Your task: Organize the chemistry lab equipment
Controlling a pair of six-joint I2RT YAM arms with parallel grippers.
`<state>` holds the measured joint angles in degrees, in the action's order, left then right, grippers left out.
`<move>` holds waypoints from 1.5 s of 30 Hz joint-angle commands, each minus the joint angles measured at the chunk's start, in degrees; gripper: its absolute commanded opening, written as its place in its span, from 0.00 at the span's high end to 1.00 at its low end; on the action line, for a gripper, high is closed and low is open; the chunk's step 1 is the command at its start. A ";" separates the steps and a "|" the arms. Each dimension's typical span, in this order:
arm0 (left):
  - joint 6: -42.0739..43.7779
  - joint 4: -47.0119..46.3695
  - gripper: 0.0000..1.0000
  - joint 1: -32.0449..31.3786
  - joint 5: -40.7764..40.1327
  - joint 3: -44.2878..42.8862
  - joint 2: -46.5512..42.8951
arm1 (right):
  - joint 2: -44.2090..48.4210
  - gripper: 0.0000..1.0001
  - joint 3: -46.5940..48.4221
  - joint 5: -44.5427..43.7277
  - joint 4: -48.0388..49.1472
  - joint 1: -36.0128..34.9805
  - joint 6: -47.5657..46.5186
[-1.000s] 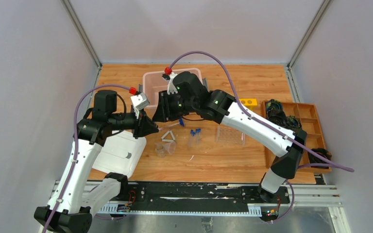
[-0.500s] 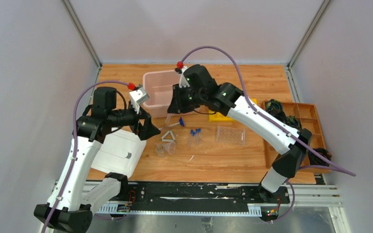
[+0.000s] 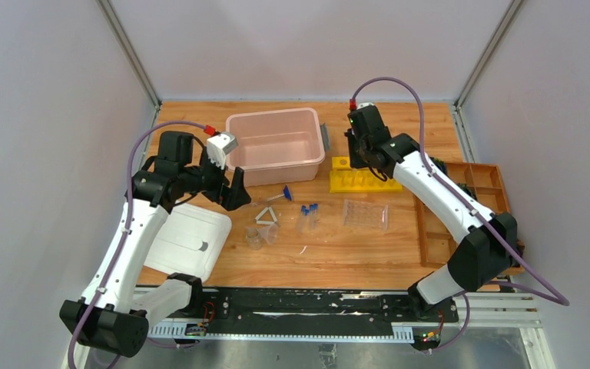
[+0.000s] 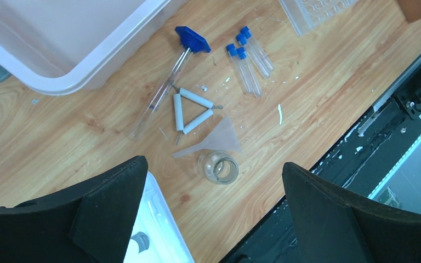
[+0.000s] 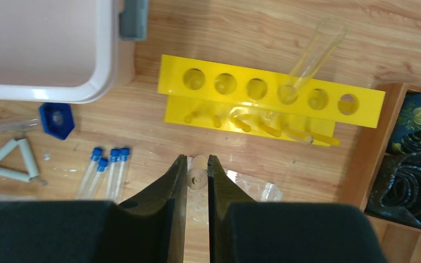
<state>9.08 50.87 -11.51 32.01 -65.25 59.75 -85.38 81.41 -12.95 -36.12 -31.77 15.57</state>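
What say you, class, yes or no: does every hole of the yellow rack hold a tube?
No: only one clear tube stands in the yellow rack; its other holes show empty.

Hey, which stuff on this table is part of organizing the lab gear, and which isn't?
Job: blue-capped tubes, white triangle, blue-tipped rod, clear cup, clear rack, yellow rack, clear tube held by right gripper.
Lying about: wooden tray, black coiled items in it.

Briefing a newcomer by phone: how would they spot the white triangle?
Find the big pink tub. Just in front of it, beside the blue-tipped rod, lies the white triangle. It alone is opaque white; its neighbours are see-through.
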 commanded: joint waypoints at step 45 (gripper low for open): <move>-1.00 -0.42 0.00 -0.36 -0.54 -0.37 -0.67 | -3.55 1.00 -13.54 -1.78 18.52 5.14 -0.12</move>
<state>7.94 50.87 -11.51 31.38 -65.23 59.75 -88.16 68.77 -14.70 -18.79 -27.59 14.66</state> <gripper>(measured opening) 0.997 0.177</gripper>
